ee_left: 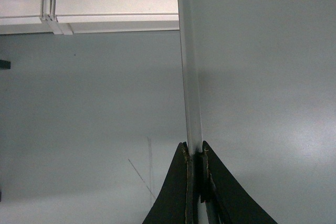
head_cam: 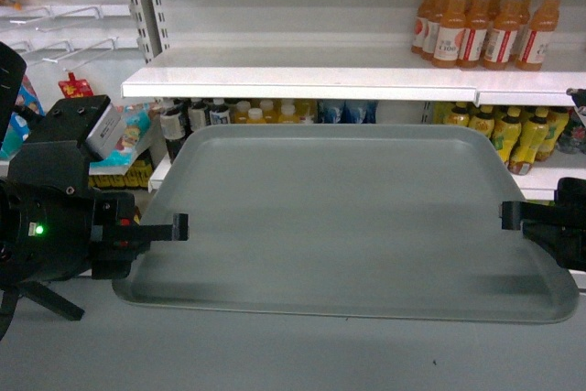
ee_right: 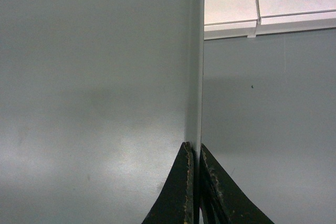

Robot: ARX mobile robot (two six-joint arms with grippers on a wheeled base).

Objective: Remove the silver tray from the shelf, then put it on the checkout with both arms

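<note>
The checkout is a flat grey-white top at the near side. The silver tray is just above it, and I cannot tell if it touches. Far behind is the white shelf, with orange drink bottles standing on its right end, and a lower board with more bottles on it.

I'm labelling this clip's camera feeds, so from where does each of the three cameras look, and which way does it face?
Head: on the robot, facing the shelf; shows the silver tray held between left gripper and right gripper.
Left wrist: on the left arm, looking along the fingers clamping the tray's rim.
Right wrist: on the right arm, fingers clamping the opposite rim.
Shared: every view shows the tray; both wrist views show shelf edge.
</note>
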